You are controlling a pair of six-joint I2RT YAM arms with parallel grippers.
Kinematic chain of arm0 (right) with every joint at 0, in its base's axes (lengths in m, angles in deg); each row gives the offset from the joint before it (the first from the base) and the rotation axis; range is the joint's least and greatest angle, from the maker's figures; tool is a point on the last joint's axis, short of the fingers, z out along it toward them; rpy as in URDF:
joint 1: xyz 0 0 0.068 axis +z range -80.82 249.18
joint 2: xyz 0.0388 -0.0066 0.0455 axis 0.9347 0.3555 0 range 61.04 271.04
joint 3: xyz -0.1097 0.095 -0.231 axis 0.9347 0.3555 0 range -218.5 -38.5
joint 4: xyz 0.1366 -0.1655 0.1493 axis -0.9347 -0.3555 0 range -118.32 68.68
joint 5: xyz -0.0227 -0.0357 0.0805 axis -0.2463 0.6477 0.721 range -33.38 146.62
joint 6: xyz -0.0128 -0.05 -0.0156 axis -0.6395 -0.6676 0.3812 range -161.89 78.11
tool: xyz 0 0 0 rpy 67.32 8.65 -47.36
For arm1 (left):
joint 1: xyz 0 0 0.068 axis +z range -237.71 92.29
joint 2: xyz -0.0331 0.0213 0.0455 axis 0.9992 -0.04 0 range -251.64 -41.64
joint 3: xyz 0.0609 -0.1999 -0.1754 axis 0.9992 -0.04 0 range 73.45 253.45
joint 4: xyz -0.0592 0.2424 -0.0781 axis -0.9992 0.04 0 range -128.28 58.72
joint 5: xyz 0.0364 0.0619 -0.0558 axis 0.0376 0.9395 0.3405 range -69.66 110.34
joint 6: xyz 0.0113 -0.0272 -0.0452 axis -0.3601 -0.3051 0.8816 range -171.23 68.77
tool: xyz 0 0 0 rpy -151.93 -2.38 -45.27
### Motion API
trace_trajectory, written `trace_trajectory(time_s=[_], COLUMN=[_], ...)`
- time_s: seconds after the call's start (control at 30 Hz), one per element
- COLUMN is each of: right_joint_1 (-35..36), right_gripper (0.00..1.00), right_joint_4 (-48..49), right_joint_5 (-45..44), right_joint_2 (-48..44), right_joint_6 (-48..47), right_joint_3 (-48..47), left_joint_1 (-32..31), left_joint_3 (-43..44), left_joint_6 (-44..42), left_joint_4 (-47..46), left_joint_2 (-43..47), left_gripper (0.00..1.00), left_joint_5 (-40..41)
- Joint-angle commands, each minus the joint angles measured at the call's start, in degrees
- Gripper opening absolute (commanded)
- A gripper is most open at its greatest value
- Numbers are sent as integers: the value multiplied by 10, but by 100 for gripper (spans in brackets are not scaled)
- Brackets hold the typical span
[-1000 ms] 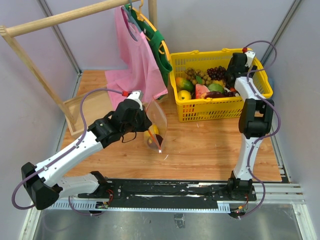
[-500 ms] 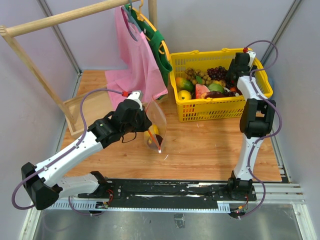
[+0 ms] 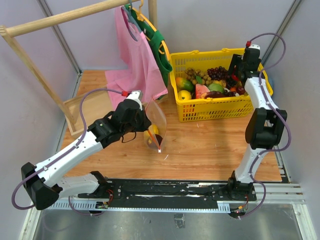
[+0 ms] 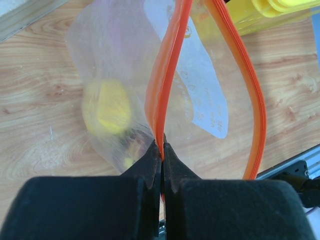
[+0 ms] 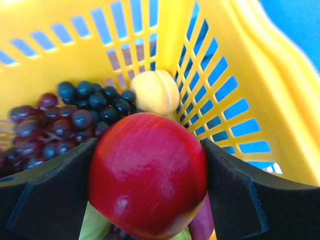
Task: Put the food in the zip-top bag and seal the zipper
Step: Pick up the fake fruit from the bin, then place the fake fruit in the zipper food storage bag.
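The left gripper [image 4: 161, 150] is pinched tight on the zipper [image 4: 172, 65] of the zip-top bag [image 4: 205, 105]. It holds 1 lip up, so the mouth of the bag gapes open over the wooden table [image 3: 200, 145], near the left side of the yellow basket [image 3: 220, 112]. Inside the bag I see 1 yellow piece [image 4: 111, 106] at the bottom. From above something darker shows beside it, but I cannot tell what it is.

The right gripper [image 5: 150, 175] is inside the basket, closed around a red apple-like fruit [image 5: 145, 155] that fills the space between its 2 fingers. Under it are dark grapes [image 5: 95, 102] and a pale round piece [image 5: 155, 91].

I would say the task is about in the middle. Some food is in the bag already, the apple is gripped but well apart from the bag, and more pieces remain in the basket. The zipper is fully open, so the sealing is not yet started.
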Motion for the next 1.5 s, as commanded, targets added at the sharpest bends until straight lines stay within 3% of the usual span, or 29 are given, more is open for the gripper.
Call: trace_trajectory(time_s=[0.0,0.43,0.77,1.23,1.47], right_joint_1=[-2,53,185,432,487], right_gripper=[32,27,27,27,29], right_joint_4=[19,47,56,114,175], right_joint_5=[49,148,220,328,402], right_joint_2=[-81,-282,-428,-495,-472], right_joint_6=[-15,-1,-3,-90,-108], right_joint_3=[41,182,266,336,371], left_joint_1=[1,1,1,1,1], left_joint_3=[30,72,69,61,52], left_joint_6=[-14,-25,-11,16,24], left_joint_4=[4,22,19,13,10], left_joint_2=[13,-2,-13,-25,-23], left_gripper=[0,0,0,0,0], left_joint_5=[22,31,30,29,25])
